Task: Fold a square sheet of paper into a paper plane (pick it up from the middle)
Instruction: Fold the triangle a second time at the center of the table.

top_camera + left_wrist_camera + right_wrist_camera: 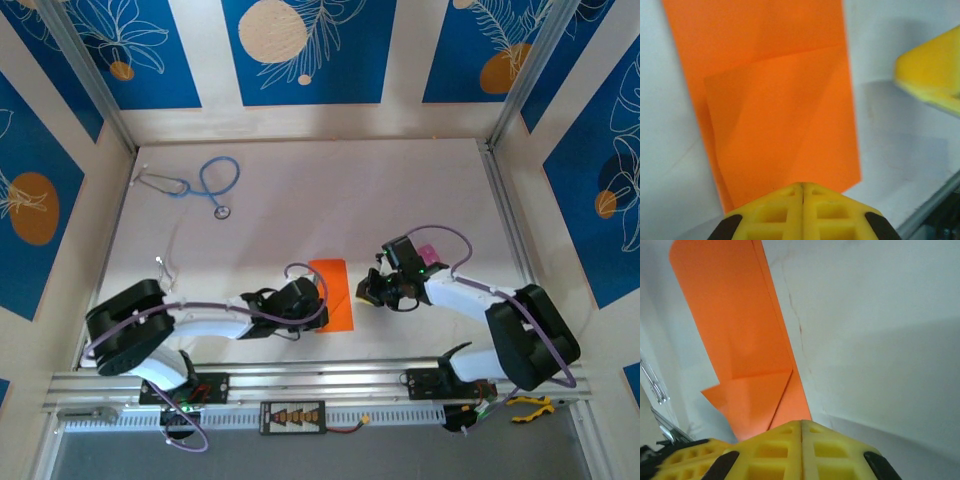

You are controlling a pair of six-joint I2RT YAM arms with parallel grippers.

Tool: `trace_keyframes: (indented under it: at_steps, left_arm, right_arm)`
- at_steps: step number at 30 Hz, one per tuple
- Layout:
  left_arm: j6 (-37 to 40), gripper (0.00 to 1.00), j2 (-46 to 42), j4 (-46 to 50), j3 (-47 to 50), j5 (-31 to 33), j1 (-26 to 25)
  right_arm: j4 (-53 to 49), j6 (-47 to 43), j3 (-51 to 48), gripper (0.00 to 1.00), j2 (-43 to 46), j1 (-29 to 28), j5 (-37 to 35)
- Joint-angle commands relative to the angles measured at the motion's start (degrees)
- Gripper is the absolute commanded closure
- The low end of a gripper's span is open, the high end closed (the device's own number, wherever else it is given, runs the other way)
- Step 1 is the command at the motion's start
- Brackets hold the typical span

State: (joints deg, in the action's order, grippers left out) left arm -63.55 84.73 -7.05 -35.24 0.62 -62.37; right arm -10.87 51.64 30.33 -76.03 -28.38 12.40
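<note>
The square sheet of paper (335, 292) is bright orange and lies flat on the white table, folded to a long rectangle with one corner flap turned in, not a pointed paper plane. The left wrist view shows the flap's creases on the paper (775, 100). My left gripper (802, 186) is shut, its tips over the paper's near edge. It reaches the paper from the left (318, 300). My right gripper (368, 290) is shut just off the paper's right side. In its own view the right gripper (801, 423) points along the paper (740, 340).
A blue stethoscope (210, 185) lies at the back left of the table. An aluminium rail (330, 380) runs along the near edge, with a yellow-handled tool (530, 405) at its right end. Walls close in the table on three sides.
</note>
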Motion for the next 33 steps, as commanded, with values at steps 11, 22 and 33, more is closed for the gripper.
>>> trace_keyframes:
  at_steps: [11,22,33]
  left_arm:
    - [22.33,0.88,-2.06,9.98,-8.17,-12.19,10.49]
    - [26.27,0.91,6.29,13.28,-12.23,-13.56,11.48]
    - [25.86,0.94,9.95,12.20,-8.55,-12.80,11.66]
  right_arm:
    - [-7.64,5.46,-0.40,0.83,5.98,-6.26,1.15]
    - [-6.62,13.15,-2.49,0.76,6.08,-11.23,0.19]
    - [-4.33,14.70,-2.40,0.75,1.48,-12.92,-0.57]
